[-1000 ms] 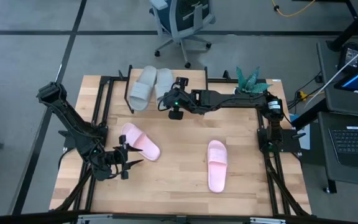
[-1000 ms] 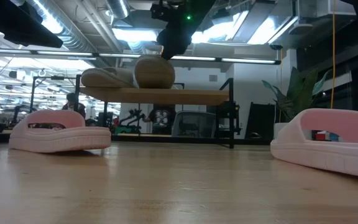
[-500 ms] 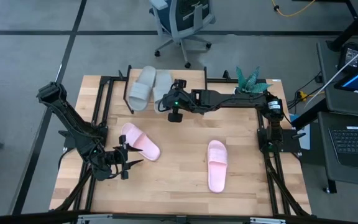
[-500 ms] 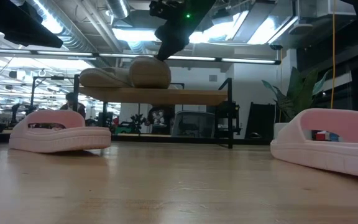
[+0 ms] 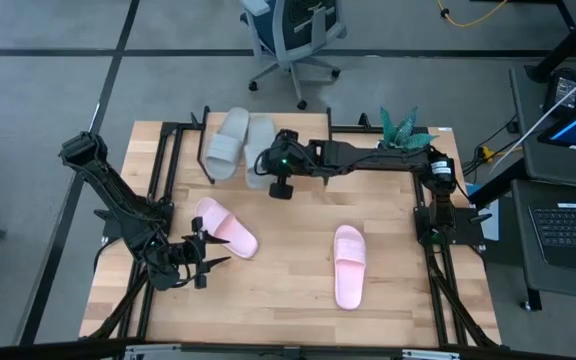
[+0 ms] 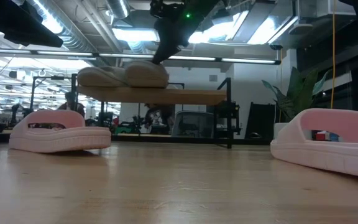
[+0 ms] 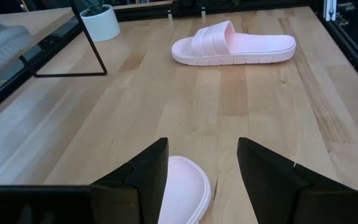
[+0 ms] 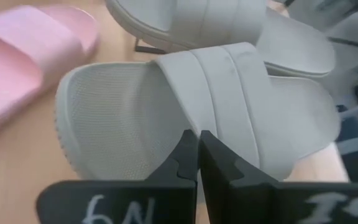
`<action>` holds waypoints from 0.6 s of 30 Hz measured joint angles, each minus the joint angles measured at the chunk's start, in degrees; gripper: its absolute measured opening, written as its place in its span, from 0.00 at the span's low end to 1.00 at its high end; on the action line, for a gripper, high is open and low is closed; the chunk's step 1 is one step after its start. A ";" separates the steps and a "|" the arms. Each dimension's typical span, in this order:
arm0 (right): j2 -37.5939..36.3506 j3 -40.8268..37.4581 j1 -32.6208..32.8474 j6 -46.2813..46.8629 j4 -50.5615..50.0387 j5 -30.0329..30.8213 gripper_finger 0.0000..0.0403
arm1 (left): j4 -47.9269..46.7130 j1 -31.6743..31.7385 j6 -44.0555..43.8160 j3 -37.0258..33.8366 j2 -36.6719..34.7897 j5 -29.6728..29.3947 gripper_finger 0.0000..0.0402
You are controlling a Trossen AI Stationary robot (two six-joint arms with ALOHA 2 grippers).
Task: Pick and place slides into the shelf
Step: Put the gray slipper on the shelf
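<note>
Beneath our right pincer point(image 5: 280, 176), fingers pressed together, a grey-green slide point(image 8: 197, 118) rests on the shelf point(image 6: 185, 96), nudged beside its mate point(image 5: 225, 140); our left pincer point(image 7: 201, 180) waits spread over a pink slide point(image 7: 182, 199).

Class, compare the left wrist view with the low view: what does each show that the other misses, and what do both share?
Only the left wrist view shows the open left gripper at the heel of the near pink slide, and a small white plant pot at the far edge.

Only the low view shows both grey-green slides lying side by side on the shelf, with the right gripper coming down from above to the nearer one.

Both show the wooden table and the other pink slide lying flat on it.
</note>
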 joint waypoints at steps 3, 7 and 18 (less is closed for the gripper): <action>0.00 0.00 -0.33 1.30 0.02 -1.42 0.01 | 0.00 0.00 0.00 0.00 0.00 0.00 0.46; 0.00 0.00 -0.70 1.72 0.01 -3.31 0.02 | 0.00 -0.01 -0.02 0.00 0.00 0.00 0.46; 0.00 0.01 -1.43 6.03 0.02 -4.63 0.05 | 0.02 0.00 -0.04 0.00 0.00 0.31 0.46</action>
